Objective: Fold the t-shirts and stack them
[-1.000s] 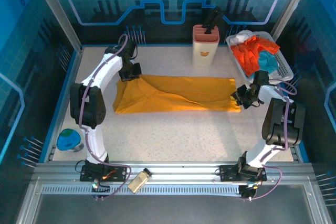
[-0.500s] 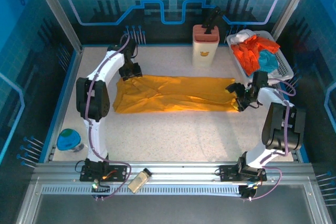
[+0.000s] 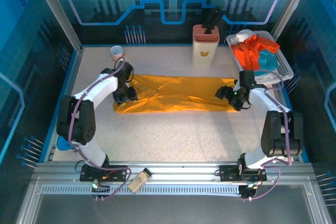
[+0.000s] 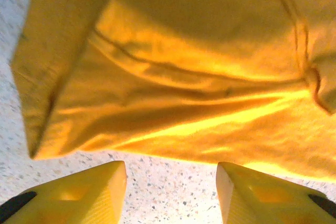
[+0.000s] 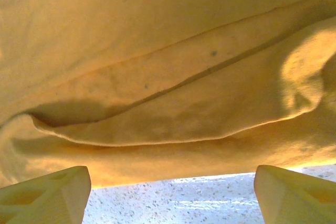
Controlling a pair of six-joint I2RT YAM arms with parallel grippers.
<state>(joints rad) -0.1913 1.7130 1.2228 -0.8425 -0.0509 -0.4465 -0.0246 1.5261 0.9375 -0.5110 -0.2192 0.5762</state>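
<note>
Top external view: golden-yellow cloth t-shirt lies as a long band on the speckled tabletop. Left end effector and right end effector flank its ends, fingers apart, empty.

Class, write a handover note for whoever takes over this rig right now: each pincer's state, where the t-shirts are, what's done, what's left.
Left pincer: open, empty, at the left end of the yellow t-shirt.
Right pincer: open, empty, at its right end.
Yellow t-shirt: on the table, lying as a long folded band.
Orange-red t-shirt and teal t-shirt: crumpled in the basket.
Done: lengthwise fold, apparently.
Left: fold the band shorter, fold the basket shirts, stack all.
</note>
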